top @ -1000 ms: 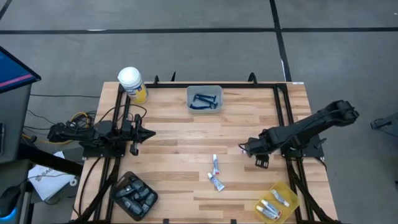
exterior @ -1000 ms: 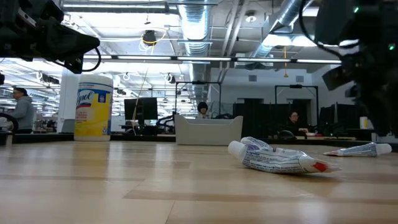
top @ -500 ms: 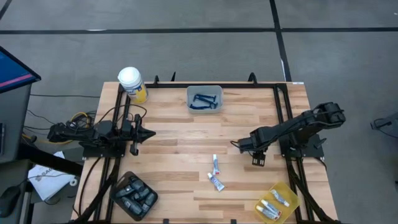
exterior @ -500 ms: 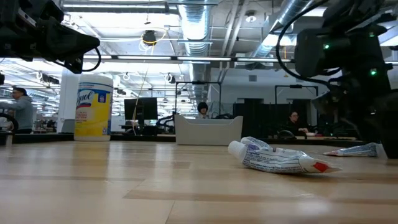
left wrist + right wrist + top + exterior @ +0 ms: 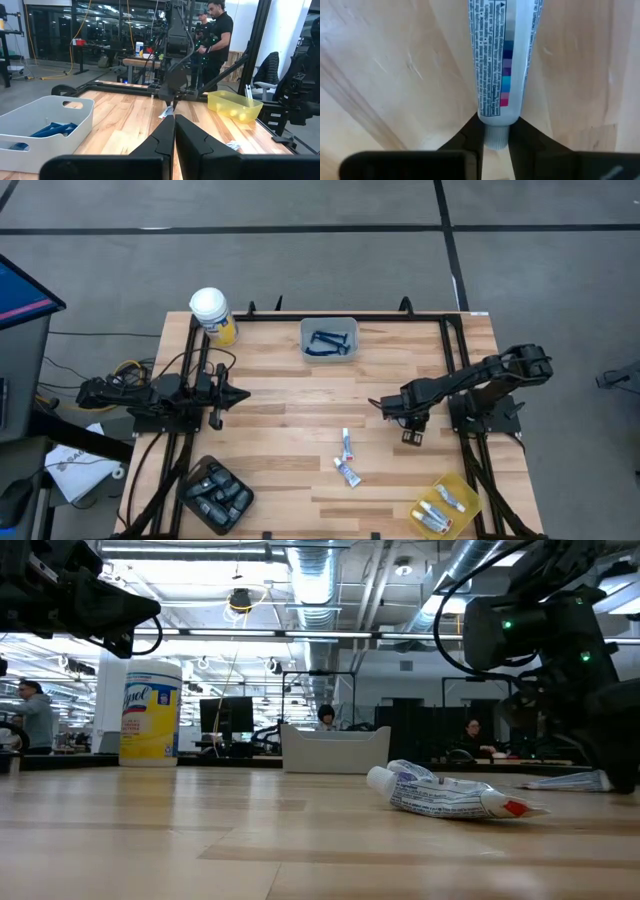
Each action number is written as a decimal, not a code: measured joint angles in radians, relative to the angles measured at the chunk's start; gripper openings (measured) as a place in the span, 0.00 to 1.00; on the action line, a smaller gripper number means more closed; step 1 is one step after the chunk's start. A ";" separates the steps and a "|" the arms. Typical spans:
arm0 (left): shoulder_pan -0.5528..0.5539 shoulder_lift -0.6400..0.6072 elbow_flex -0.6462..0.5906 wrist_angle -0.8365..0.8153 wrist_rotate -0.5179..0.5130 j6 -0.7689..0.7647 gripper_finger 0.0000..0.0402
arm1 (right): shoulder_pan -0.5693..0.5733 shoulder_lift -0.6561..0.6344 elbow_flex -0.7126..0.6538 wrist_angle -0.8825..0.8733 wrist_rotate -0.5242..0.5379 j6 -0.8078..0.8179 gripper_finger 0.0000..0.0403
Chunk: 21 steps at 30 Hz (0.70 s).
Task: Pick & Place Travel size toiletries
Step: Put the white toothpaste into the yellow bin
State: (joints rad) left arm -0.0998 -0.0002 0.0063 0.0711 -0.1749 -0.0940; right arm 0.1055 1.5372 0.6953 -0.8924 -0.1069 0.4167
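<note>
1. Two white squeeze tubes lie on the bare wood near the middle of the bench [image 5: 280, 420]: the upper tube [image 5: 347, 444] and, just beside it on the near side, the lower tube [image 5: 347, 472].
2. In the right wrist view, a white tube [image 5: 502, 55] with printed text and a colour bar lies flat on the wood. Its cap end sits between the right gripper's two fingers [image 5: 470, 131], which flank the cap closely. They press on it.
3. The right gripper [image 5: 376, 405] is low over the bench, to the right of the two central tubes. Which tube the wrist view shows cannot be matched from above.
4. More white tubes lie in the yellow tray [image 5: 447, 505] at the near right corner.
5. Blue razors [image 5: 328, 341] lie in the grey bin [image 5: 329, 324] at the far edge.
6. Dark oval pieces [image 5: 216, 494] fill the black tray [image 5: 190, 488] at the near left corner.
7. The left gripper [image 5: 241, 395] waits at the left edge, fingers closed together, holding nothing.
8. A yellow jar [image 5: 214, 315] with a white lid stands at the far left corner.
</note>
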 joint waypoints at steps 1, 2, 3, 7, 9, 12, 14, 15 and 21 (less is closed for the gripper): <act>0.000 0.000 0.000 0.000 0.000 0.000 0.02 | 0.004 0.001 0.006 -0.002 0.001 0.009 0.13; 0.000 0.000 0.000 0.000 0.000 0.000 0.02 | 0.008 0.003 0.013 -0.004 0.002 0.014 0.13; 0.000 0.000 0.000 0.000 0.000 0.000 0.02 | 0.013 0.005 0.023 0.002 0.002 0.019 0.13; 0.000 0.000 0.000 0.000 0.000 0.000 0.02 | 0.048 0.002 0.077 0.036 -0.001 0.045 0.13; 0.000 0.000 0.000 0.000 0.000 0.000 0.02 | 0.070 -0.005 0.105 0.053 0.000 0.057 0.13; 0.000 0.000 0.000 0.000 0.000 0.000 0.02 | 0.108 -0.032 0.151 0.129 0.001 0.093 0.13; 0.000 0.000 0.000 0.000 0.000 0.000 0.02 | 0.138 -0.059 0.175 0.170 0.005 0.112 0.13; 0.000 0.000 0.000 0.000 0.000 0.000 0.02 | 0.154 -0.075 0.192 0.210 0.007 0.118 0.13; 0.000 0.000 0.000 0.000 0.000 0.000 0.02 | 0.271 -0.182 0.280 0.460 0.008 0.134 0.13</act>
State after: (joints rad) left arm -0.0995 -0.0002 0.0063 0.0711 -0.1745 -0.0940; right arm 0.3763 1.3555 0.9758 -0.4329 -0.0986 0.5507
